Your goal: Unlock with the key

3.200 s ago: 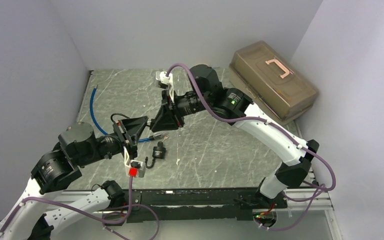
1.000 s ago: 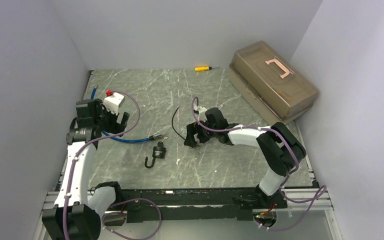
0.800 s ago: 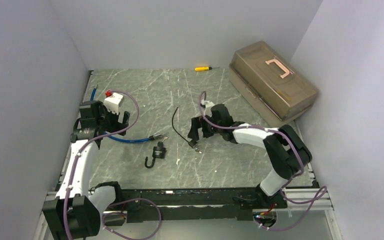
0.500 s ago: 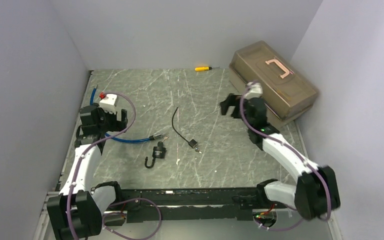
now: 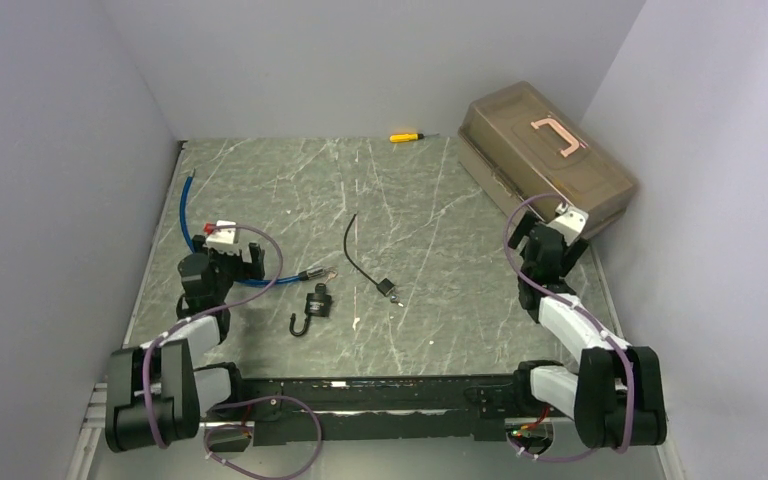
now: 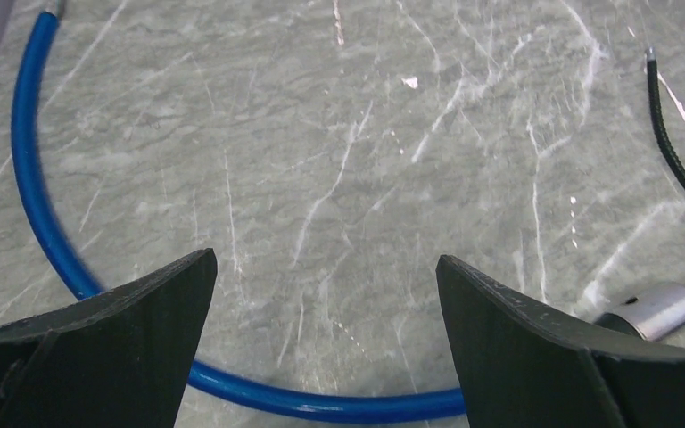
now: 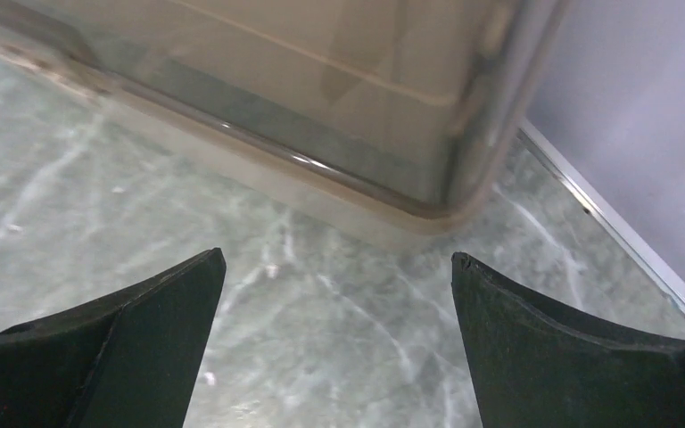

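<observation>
A black padlock (image 5: 318, 300) lies on the marble table (image 5: 430, 330) near the middle front, its curved shackle (image 5: 300, 324) sticking out to the lower left. To its right lies a small metal piece (image 5: 390, 291) on a thin black cord (image 5: 352, 250); I cannot tell whether it is the key. A blue cable (image 5: 188, 215) ends in a silver tip (image 5: 310, 272). My left gripper (image 5: 245, 262) is open, low at the left front, over the blue cable (image 6: 321, 406). My right gripper (image 5: 540, 238) is open at the right, empty.
A brown translucent toolbox (image 5: 545, 160) with a pink handle stands at the back right; its near corner (image 7: 428, 192) fills the upper part of the right wrist view. A yellow screwdriver (image 5: 405, 136) lies by the back wall. Grey walls close in three sides.
The right gripper opened, left the corded piece on the table and swung back to the right by the toolbox. The left arm folded down toward the near left. Padlock unmoved.
</observation>
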Motion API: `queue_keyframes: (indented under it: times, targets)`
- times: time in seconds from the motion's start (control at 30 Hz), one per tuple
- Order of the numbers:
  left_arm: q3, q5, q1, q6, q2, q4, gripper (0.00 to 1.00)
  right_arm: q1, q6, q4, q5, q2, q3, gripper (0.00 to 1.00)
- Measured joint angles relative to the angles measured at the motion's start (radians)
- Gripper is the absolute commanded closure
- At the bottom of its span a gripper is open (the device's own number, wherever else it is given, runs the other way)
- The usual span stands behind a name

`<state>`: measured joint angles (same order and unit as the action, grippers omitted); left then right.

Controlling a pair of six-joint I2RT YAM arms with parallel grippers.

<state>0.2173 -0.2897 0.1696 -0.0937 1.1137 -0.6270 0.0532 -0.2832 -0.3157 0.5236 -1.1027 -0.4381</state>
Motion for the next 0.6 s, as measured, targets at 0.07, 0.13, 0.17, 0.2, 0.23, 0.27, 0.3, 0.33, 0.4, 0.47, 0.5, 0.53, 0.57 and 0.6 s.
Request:
queue_keyframes:
  times: [0.07,0.13,0.17,0.2,0.23,0.27,0.3,0.33,0.4,0.47,0.5,0.53,0.57,0.6]
  targets:
    - [-0.033,0.003,0.000,0.011,0.052,-0.127,0.01,-0.032,0.024,-0.061,0.000,-0.024,0.049,0.00]
    - [-0.052,0.008,0.000,0.018,0.119,-0.245,0.01,-0.046,0.049,-0.125,-0.010,-0.056,0.078,0.00]
    - [-0.058,0.008,0.000,0.020,0.140,-0.281,0.01,-0.046,0.061,-0.161,-0.021,-0.074,0.090,0.00]
    - [-0.066,0.007,0.000,0.021,0.163,-0.328,0.01,-0.046,0.073,-0.189,-0.036,-0.089,0.098,0.00]
    - [-0.074,0.005,0.000,0.022,0.175,-0.361,0.01,-0.046,0.085,-0.228,-0.056,-0.108,0.106,0.00]
    - [-0.088,-0.002,0.000,0.019,0.185,-0.404,0.01,-0.046,0.099,-0.269,-0.080,-0.129,0.115,0.00]
    - [-0.103,-0.008,0.000,0.018,0.194,-0.448,0.01,-0.046,0.111,-0.308,-0.102,-0.151,0.121,0.00]
    - [-0.117,-0.014,0.000,0.018,0.209,-0.496,0.01,-0.046,0.126,-0.347,-0.122,-0.174,0.126,0.00]
    - [-0.129,-0.024,0.000,0.018,0.230,-0.543,0.01,-0.045,0.146,-0.424,-0.146,-0.224,0.132,0.01]
    - [-0.127,-0.027,0.000,0.016,0.227,-0.545,0.01,-0.037,0.167,-0.537,-0.168,-0.294,0.154,0.01]
    - [-0.126,-0.028,0.000,0.016,0.228,-0.551,0.01,-0.029,0.179,-0.596,-0.167,-0.327,0.171,0.01]
    - [-0.121,-0.029,0.000,0.017,0.230,-0.554,0.01,-0.022,0.184,-0.624,-0.166,-0.351,0.183,0.00]
    - [-0.113,-0.028,0.000,0.017,0.230,-0.549,0.01,-0.016,0.187,-0.630,-0.166,-0.371,0.192,0.00]
    - [-0.100,-0.026,0.000,0.018,0.230,-0.533,0.01,-0.012,0.189,-0.641,-0.166,-0.384,0.198,0.00]
